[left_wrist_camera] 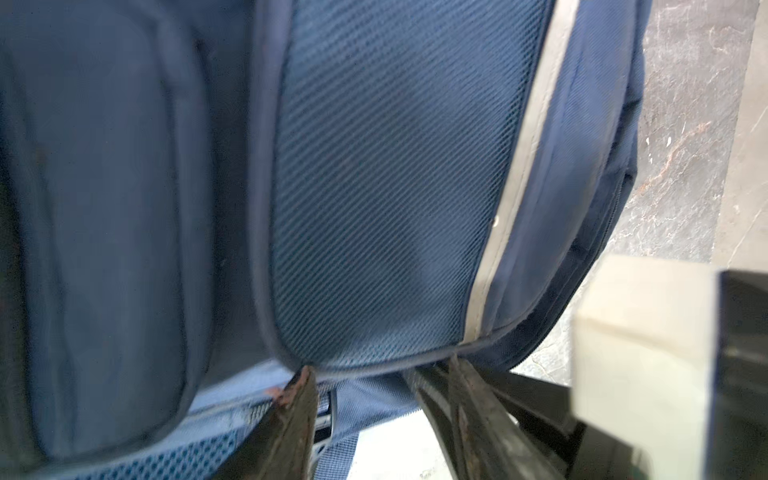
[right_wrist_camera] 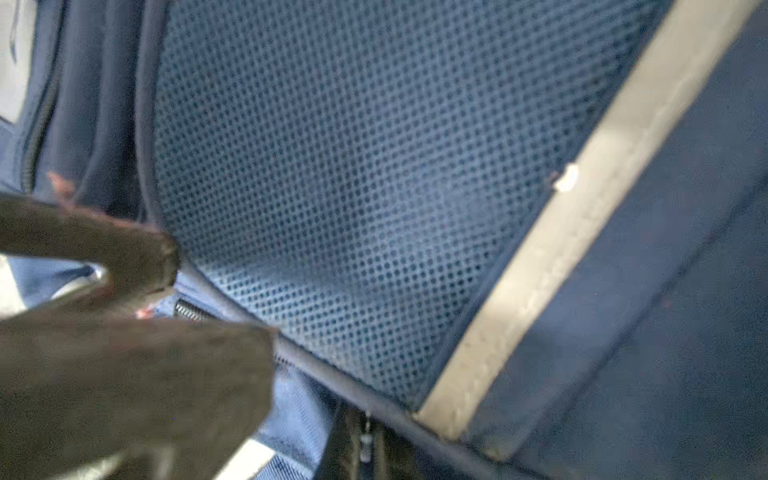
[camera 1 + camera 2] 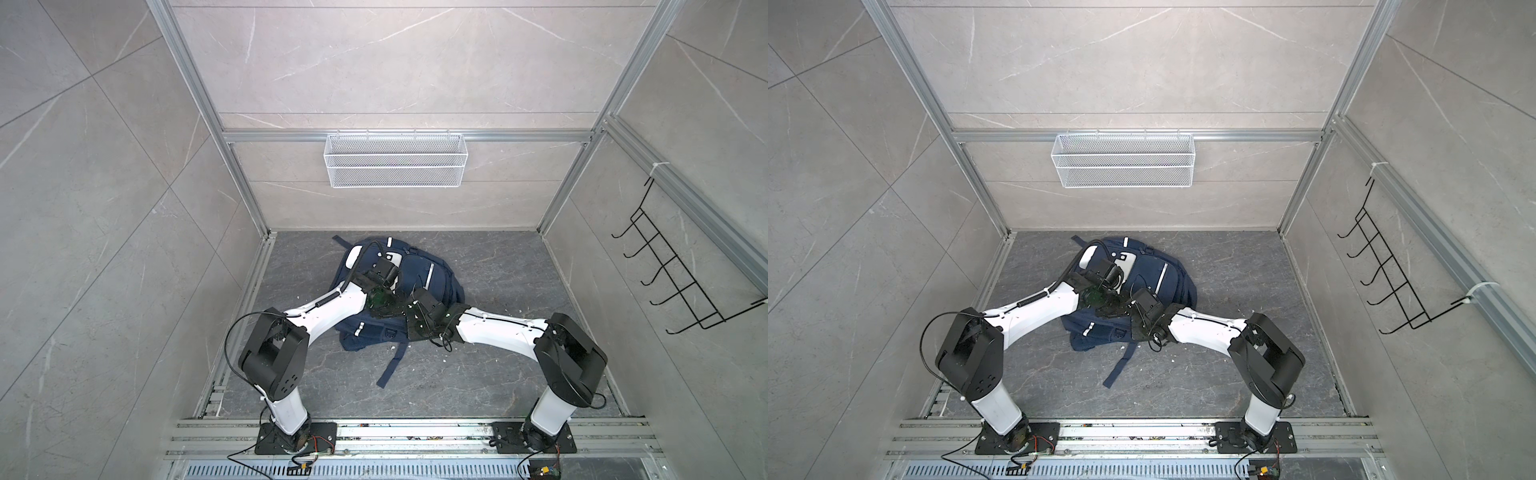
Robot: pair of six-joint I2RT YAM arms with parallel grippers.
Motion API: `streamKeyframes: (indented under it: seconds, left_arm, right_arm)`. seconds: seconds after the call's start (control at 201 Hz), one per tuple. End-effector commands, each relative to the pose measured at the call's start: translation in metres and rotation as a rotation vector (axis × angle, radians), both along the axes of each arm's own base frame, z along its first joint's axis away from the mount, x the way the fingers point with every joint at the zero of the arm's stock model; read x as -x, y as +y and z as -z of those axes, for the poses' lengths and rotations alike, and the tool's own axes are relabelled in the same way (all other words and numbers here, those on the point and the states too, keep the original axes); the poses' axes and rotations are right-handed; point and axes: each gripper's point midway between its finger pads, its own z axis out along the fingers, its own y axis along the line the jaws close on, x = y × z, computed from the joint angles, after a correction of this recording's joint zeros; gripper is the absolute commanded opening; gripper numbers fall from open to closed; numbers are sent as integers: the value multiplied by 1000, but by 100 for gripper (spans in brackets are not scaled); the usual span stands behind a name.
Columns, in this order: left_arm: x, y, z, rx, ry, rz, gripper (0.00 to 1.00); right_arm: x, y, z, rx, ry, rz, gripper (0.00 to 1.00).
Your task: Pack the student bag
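Nearest the lens, a ribbed aluminium rail [image 3: 415, 432] carries two black base plates [image 3: 328, 432].

Left: left arm [image 3: 316, 307], glossy white shells with matt black joints, bent inward over the bag [image 3: 419, 266].

Left claw [image 1: 359, 372]: two dark, scuffed fingers [image 2: 104, 241] stand part-way apart. Their tips sit at the piping [image 1: 264, 249] of the mesh panel [image 1: 374, 187], with a coiled zip [image 2: 187, 311] between them. Whether they pinch any cloth cannot be told.

Centre: the bag, a slumped, rounded navy backpack of woven cloth, lies front-up on the dark grey veined table [image 3: 478, 374], toward the back wall [image 3: 395, 62] and under both claws.
- The mesh panel is a blue net of fine round holes, bound by cord-like piping.
- A flat silver stripe [image 2: 582, 249] runs along one side of the panel.
- A smooth white patch [image 3: 353, 255] shows at the bag's left.
- One flat strap [image 3: 392, 365] trails toward the rail.

Behind, on the wall: an oblong white wire-mesh basket [image 3: 395, 154].

Right claw [image 2: 360, 415]: fingers nearly closed on something at the piping near the zip. A small silvery piece between them is too blurred to name.

Right arm [image 3: 498, 324]: same white shells and black joints.

Far right: black bent-wire hook rack [image 3: 677, 270].
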Motion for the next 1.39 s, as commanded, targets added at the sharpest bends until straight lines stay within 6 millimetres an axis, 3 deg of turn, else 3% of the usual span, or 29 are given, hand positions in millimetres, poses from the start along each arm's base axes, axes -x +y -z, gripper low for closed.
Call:
streamKeyframes:
  seconds: [0.0,0.204,0.314,0.468,0.757,0.966,1.219,1.314,1.389]
  left_arm:
    - [11,4,-4,9,15,-28,54]
    - [12,3,-3,23,1,-43,54]
    - [5,-1,1,18,0,-47,53]
    - [-10,-10,-9,36,-41,-53,47]
    - [-22,0,-12,-8,-66,-53,0]
    - [-31,31,-16,-38,-80,-96,0]
    - [-37,76,-17,-51,-87,-183,0]
    - [-32,66,-16,7,-67,-163,0]
    - [-24,46,-17,61,-53,-127,18]
  right_arm:
    - [6,-5,-14,8,-27,-8,0]
    - [12,3,-32,-2,-34,-48,0]
    - [19,13,-39,-4,-40,-85,0]
    - [28,20,-41,7,-39,-115,0]
    - [34,-11,-41,104,-63,-73,0]
    - [34,-43,-47,192,-96,-50,0]
    - [18,-92,-38,211,-40,22,0]
    - [17,-88,-39,185,-32,5,0]
    - [19,-79,-36,151,-11,-15,0]
